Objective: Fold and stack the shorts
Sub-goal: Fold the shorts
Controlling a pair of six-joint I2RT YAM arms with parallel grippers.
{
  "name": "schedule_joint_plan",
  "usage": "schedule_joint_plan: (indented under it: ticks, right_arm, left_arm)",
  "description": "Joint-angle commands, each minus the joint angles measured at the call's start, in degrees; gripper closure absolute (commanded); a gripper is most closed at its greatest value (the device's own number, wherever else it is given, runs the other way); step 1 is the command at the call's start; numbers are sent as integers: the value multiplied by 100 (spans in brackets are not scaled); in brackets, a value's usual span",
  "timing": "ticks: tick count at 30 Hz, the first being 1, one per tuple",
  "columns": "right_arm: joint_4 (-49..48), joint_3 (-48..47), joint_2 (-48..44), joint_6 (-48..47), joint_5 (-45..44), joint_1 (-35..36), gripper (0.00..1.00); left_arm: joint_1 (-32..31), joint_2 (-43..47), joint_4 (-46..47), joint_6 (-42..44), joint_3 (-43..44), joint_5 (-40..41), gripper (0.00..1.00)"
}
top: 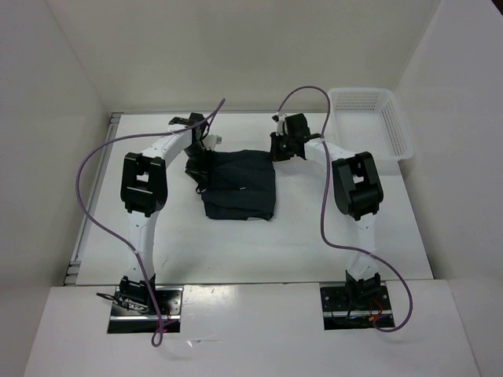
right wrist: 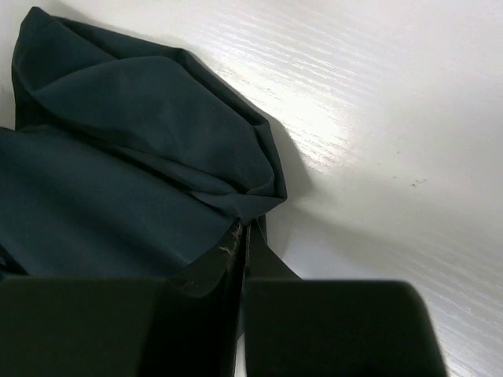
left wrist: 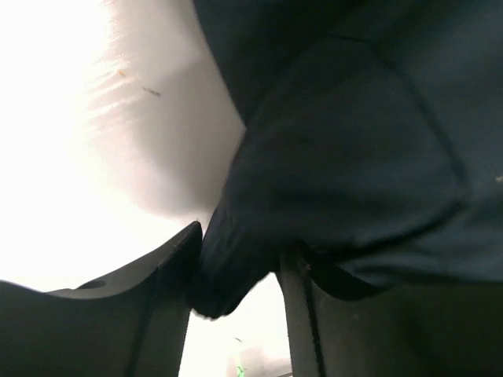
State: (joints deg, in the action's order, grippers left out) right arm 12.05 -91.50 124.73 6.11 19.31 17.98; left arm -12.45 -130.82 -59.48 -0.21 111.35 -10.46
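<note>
The dark shorts [top: 240,187] lie folded in a rough square in the middle of the white table. My left gripper [top: 196,166] is at their left edge, where the cloth is bunched up. In the left wrist view a thick fold of the shorts [left wrist: 354,141] sits between the fingers of the left gripper [left wrist: 240,247]. My right gripper [top: 280,148] is at the far right corner of the shorts. In the right wrist view the right gripper [right wrist: 245,229] is shut tight, pinching a thin edge of the shorts [right wrist: 134,157].
A white lattice basket [top: 402,133] stands at the far right of the table [top: 236,243]. White walls enclose the table at the back and on both sides. Purple cables loop above both arms.
</note>
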Motion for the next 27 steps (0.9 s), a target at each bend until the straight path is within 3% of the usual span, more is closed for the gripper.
schedule_joint_plan:
  ticks: [1,5,7,9,10,12,15,18,19,21,27]
  right_arm:
    - [-291,-121,-309,66,-269,-40,99]
    - [-291,-184,-309,66,-480,-40,99]
    - [-291,-184,-378,66,-559,-40,93]
    - [-291,-131,-440,136,-665,-40,78]
    - [-291,-131,-519,136,-744,-40,59]
    - [-291,-131,-659,67,-814,-40,34]
    - [-186,-183,-949,-101,-737,-40,26]
    - [-107,-236,-1352,-311,-456,-40,18]
    - [76,-236,-1459,-399,-385,-40,10]
    - [226,-289,-1800,-636,-331,-40,3]
    - [657,-9,-2794,-1401,-998,-40,2]
  left_arm:
    - [-38,-180,16,21,-43,316,46]
    - [-38,-180,156,21,26,378,39]
    - [-38,-127,209,21,27,378,31]
    - [-38,-75,209,21,89,378,22]
    - [-38,-75,209,21,89,378,16]
    - [-38,74,209,21,89,378,10]
    - [-38,346,209,21,89,378,0]
    - [-38,768,402,21,89,378,0]
    - [14,1047,568,21,89,378,0]
    - [14,1391,814,21,-34,378,0]
    - [584,2666,1703,21,-420,378,0]
